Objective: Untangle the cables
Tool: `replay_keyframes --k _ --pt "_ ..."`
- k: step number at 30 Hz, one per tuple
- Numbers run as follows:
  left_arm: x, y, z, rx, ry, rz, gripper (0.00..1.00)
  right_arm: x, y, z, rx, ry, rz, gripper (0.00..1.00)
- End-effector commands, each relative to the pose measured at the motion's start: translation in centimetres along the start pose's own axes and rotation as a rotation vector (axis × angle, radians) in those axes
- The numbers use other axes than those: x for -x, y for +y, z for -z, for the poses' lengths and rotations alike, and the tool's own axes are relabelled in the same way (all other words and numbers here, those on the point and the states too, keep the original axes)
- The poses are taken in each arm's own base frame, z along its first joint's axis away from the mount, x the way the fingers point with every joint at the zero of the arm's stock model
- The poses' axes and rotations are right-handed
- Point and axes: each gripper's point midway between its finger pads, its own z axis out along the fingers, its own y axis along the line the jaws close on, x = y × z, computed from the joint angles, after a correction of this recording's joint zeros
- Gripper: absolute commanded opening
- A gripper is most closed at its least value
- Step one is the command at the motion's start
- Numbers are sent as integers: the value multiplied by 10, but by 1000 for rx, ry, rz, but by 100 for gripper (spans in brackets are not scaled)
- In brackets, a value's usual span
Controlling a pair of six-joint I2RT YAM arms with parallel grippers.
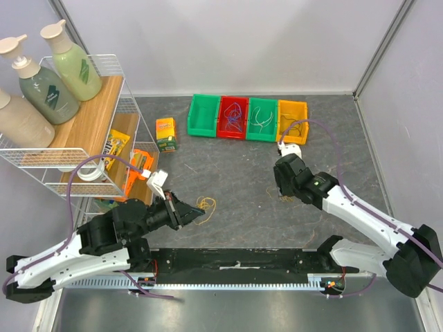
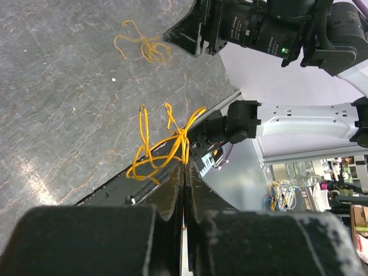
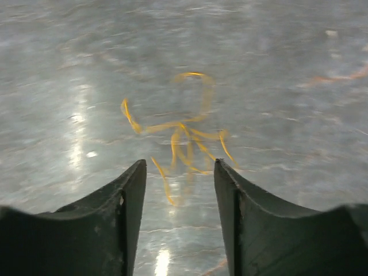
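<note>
My left gripper (image 2: 185,164) is shut on a tangled yellow cable (image 2: 158,150), held high above the table; in the top view this cable (image 1: 206,203) sticks out past its fingertips. A second yellow cable (image 3: 179,135) lies loose on the dark table, right in front of my right gripper (image 3: 179,167). That gripper is open, hovering low, with nothing between its fingers. In the left wrist view the same loose cable (image 2: 144,47) lies left of the right gripper's tip. More cables, purple and blue (image 1: 232,116) and white (image 1: 261,119), lie in bins at the back.
Four bins stand in a row at the back: green (image 1: 196,126), red (image 1: 223,130), green (image 1: 251,133), yellow (image 1: 284,136). A small orange box (image 1: 166,134) stands left of them. A wire rack (image 1: 104,138) with bottles and packets fills the left side.
</note>
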Motion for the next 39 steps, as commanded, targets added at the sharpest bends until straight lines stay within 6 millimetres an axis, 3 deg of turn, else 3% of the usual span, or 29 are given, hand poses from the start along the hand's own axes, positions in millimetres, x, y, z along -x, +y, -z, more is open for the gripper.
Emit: replay_keyframes --k 1,3,5,8,11,20,27,33,39 --pt "6 -19 -9 -59 -9 -26 2 29 81 29 454 -55 5 64" --pt "6 -21 -11 -56 -3 -34 2 36 124 67 768 -96 28 71" --pt "6 -22 -13 -52 -1 -32 2 41 153 107 1021 -147 36 73" --pt "5 -20 -15 -45 0 -25 2 47 178 158 1279 -220 39 73" --pt "6 -20 -17 -50 -11 -16 2 43 194 186 1416 -229 26 63" --pt "11 -25 -18 -63 -36 16 2 50 211 208 1533 -234 -229 52" --pt "15 -25 -17 -75 -65 49 2 48 216 212 1557 -233 -273 49" --pt "16 -26 -17 -80 -73 64 2 44 223 209 1554 -211 -272 39" --pt "16 -28 -17 -87 -70 65 2 42 228 206 1547 -203 -274 39"
